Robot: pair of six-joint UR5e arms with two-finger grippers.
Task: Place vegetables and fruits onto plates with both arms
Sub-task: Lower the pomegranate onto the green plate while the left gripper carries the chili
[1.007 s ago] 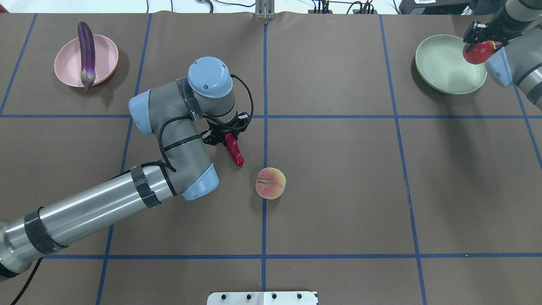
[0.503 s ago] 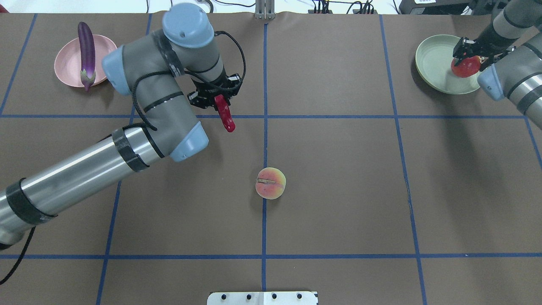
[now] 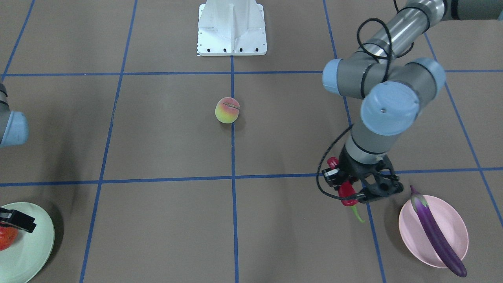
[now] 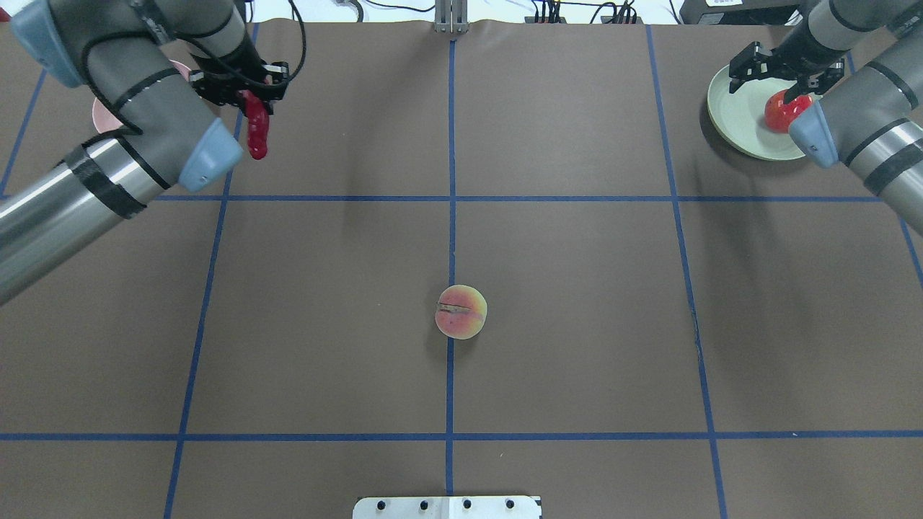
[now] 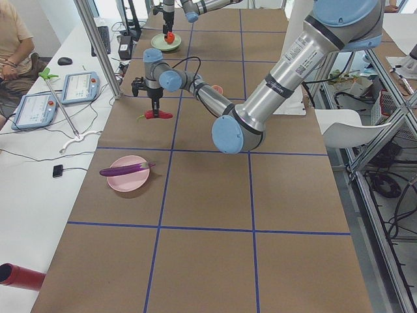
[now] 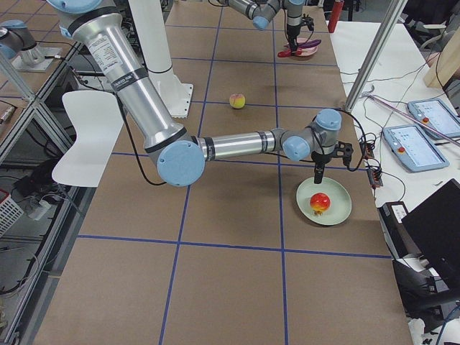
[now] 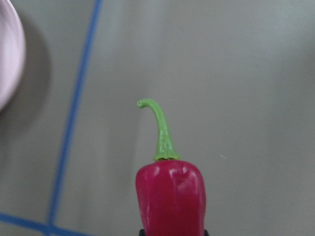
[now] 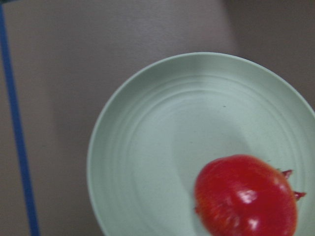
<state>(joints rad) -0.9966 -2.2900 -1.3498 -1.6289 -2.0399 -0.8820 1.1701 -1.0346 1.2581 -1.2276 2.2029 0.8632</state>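
Observation:
My left gripper [image 4: 244,92] is shut on the red chili pepper [image 4: 257,134] and holds it in the air, just short of the pink plate [image 3: 408,232]. The chili's green stem [image 7: 160,130] points out over the table. The purple eggplant [image 3: 436,236] lies across the pink plate. My right gripper [image 4: 779,72] is open above the mint green plate [image 4: 735,108]. The red pomegranate [image 4: 782,112] lies on that plate, free of the fingers, as the right wrist view [image 8: 246,196] shows. The peach [image 4: 461,311] sits alone at the table's middle.
The white robot base [image 3: 232,27] stands at the robot's side of the table. Blue tape lines [image 4: 451,180] cross the brown mat. In the overhead view my left arm [image 4: 144,94] covers most of the pink plate.
My left arm has carried the chili from near the peach to the far left, beside the pink plate. My right gripper has moved over the green plate and let go of the pomegranate.

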